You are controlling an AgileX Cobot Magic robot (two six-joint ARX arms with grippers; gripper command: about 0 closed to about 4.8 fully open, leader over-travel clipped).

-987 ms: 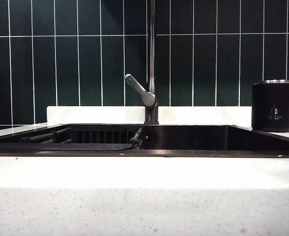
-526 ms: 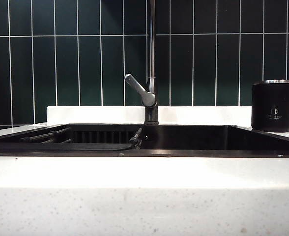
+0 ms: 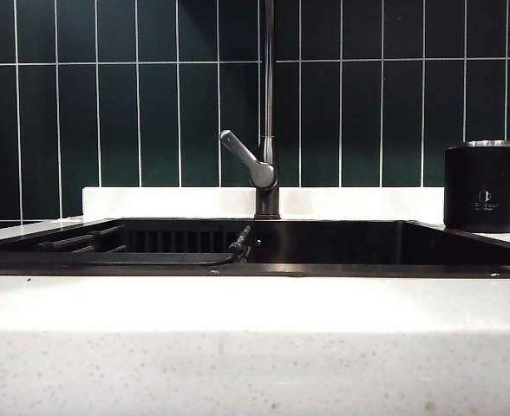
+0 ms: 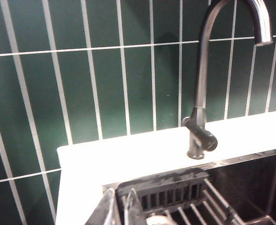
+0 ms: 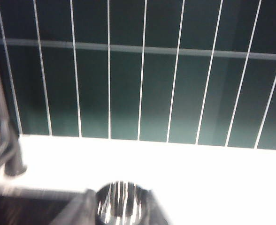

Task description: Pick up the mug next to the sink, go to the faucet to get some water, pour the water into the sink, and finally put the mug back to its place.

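My left gripper [image 4: 120, 212] hangs over the slatted rack [image 4: 194, 199] in the sink [image 3: 342, 243], fingers only a narrow slit apart with nothing between them. My right gripper [image 5: 77, 211] is a dark blur just beside the mug [image 3: 483, 186]; how wide it stands I cannot tell. The mug stands upright on the white speckled counter [image 3: 255, 303] at the frame's right edge. The faucet [image 3: 268, 130] rises mid-frame against dark green tiles [image 3: 64, 113].

The faucet [image 3: 267, 130] stands behind the sink [image 3: 324, 247], a rack [image 3: 142, 247] lies in the sink's left part, and the mug [image 3: 483, 186] sits on the desk [image 3: 238, 303] right of the sink.
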